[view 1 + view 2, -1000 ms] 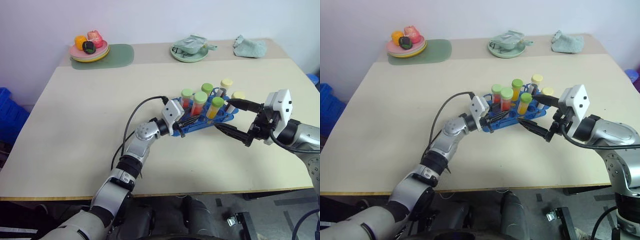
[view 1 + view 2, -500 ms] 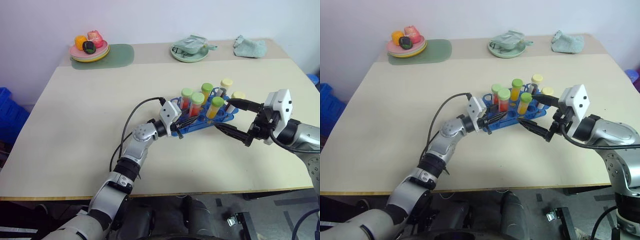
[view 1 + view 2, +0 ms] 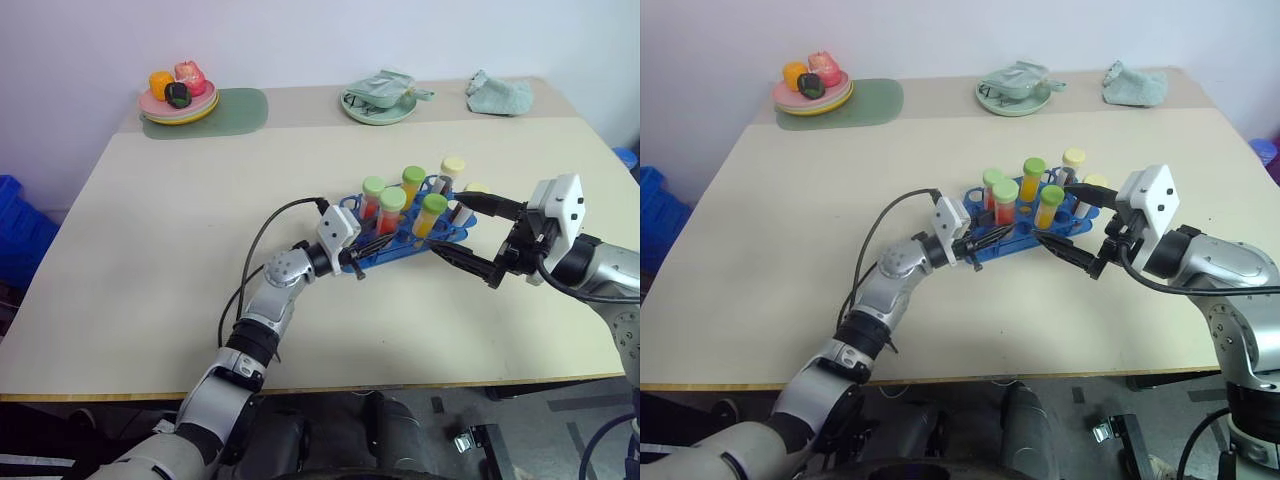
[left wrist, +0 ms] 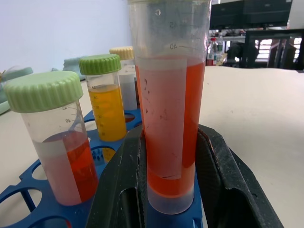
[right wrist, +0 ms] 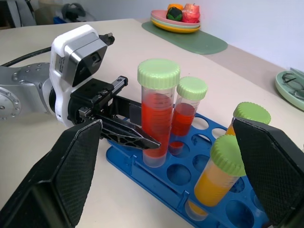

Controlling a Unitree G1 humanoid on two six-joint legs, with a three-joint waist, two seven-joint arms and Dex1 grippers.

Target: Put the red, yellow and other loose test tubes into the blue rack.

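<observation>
The blue rack (image 3: 405, 240) sits right of centre on the tabletop (image 3: 150, 250), with capped tubes standing upright in its holes. The left hand (image 3: 372, 243) is clamped on a red tube (image 5: 156, 114) with a green cap at the rack's 8 o'clock end; the tube is held upright with its base still above the rack, and the black fingers (image 4: 116, 185) press against both sides of its lower part. Just behind it stands a second red tube (image 5: 186, 111), also green-capped. Two yellow tubes (image 5: 216, 178) with green caps stand further along, and pale-capped tubes (image 3: 453, 170) occupy the far end, at about 2 o'clock in the rack.

The right hand (image 3: 478, 236) hovers at the rack's 3 o'clock end with its fingers spread wide, holding nothing.

At the tabletop's 11 o'clock corner a plate (image 3: 178, 110) of toy food rests on a green mat (image 3: 240, 108). A green dish (image 3: 378, 106) sits at 12 o'clock, and a crumpled cloth (image 3: 500, 96) at 1 o'clock.
</observation>
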